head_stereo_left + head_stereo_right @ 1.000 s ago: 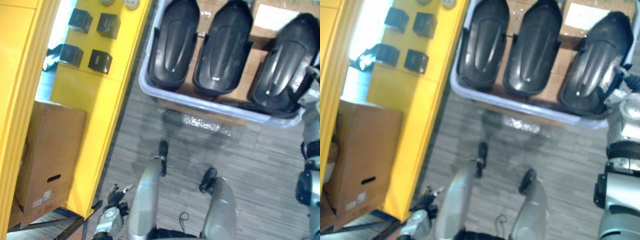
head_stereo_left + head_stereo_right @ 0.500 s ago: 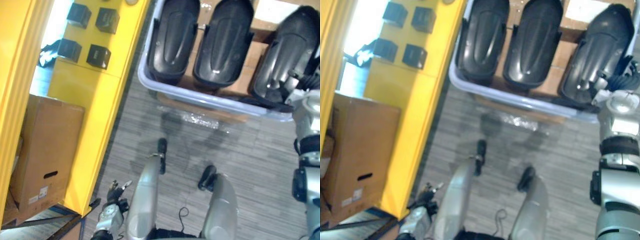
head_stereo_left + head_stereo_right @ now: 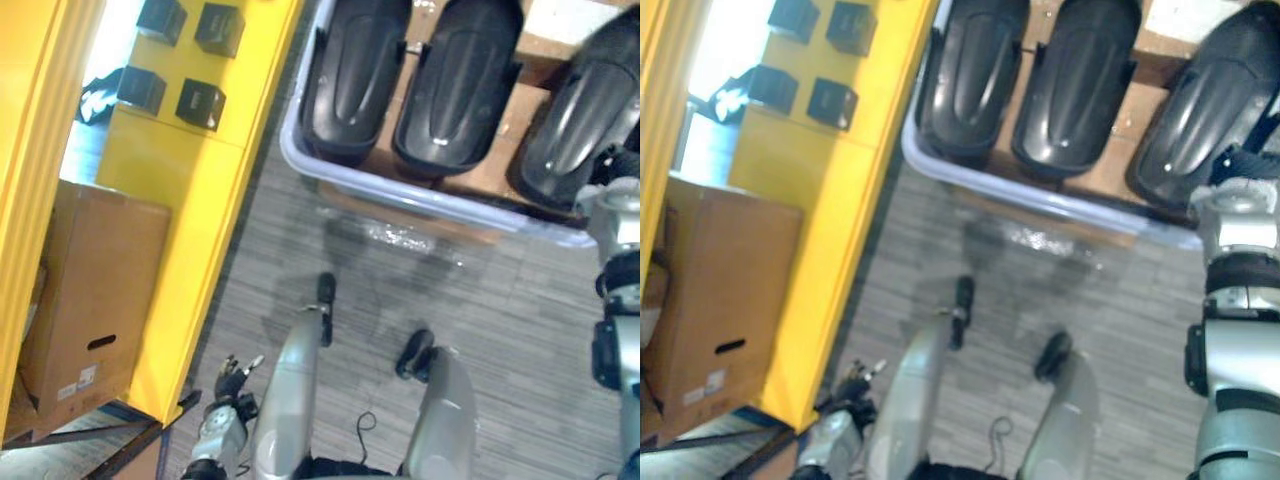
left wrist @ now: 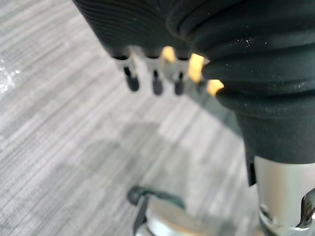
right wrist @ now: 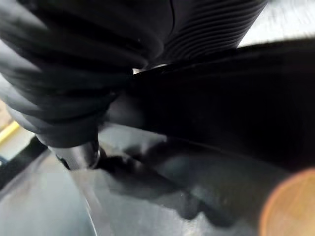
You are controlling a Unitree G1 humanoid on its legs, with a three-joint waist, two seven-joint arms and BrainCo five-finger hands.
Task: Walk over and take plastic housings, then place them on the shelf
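While the left hand (image 3: 230,380) dangles loose and empty close in, the right hand (image 3: 1240,165) is against the near end of the rightmost housing (image 3: 575,130) in the far bin (image 3: 400,192); can't tell if it's gripping. Held that off-centre, it could tip or snag the rim.

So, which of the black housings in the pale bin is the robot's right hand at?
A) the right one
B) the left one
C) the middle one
A: the right hand is at the near end of the right housing, just over the rim of the bin.
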